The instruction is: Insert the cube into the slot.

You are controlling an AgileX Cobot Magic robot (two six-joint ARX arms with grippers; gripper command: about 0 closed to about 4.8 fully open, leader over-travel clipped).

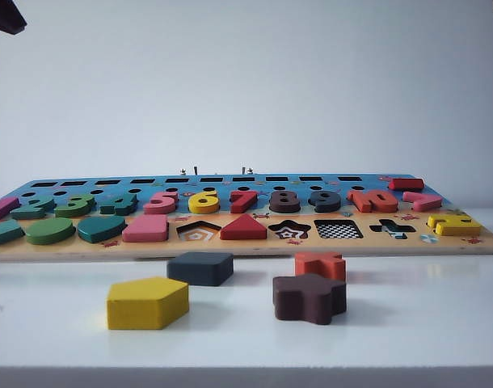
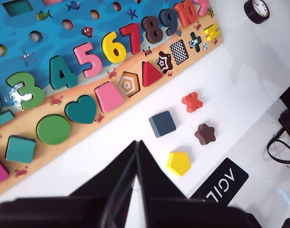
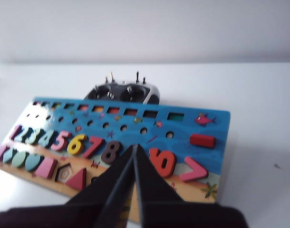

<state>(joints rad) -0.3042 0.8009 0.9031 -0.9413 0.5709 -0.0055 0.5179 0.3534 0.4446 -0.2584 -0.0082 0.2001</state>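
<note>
Cube [image 2: 162, 123] flat on table, just off puzzle board [image 2: 135, 102] front edge, between red cross block [image 2: 191, 101] and yellow pentagon [image 2: 178, 163]. My left gripper [image 2: 136, 176] hangs above table short of cube, fingers pressed together, empty. Right gripper [image 3: 134, 180] over board, likewise closed, nothing held. I judge cube light, rigid, smooth-painted; pinch across opposite flat sides.

I see a plain pale wall [image 1: 246, 81] behind the bench, bare and evenly lit | white table [image 1: 69, 356] top, glossy, soft shadows under pieces | daylight-like diffuse light, no hard glare | lower white surface [image 2: 278, 190] beside table edge
</note>
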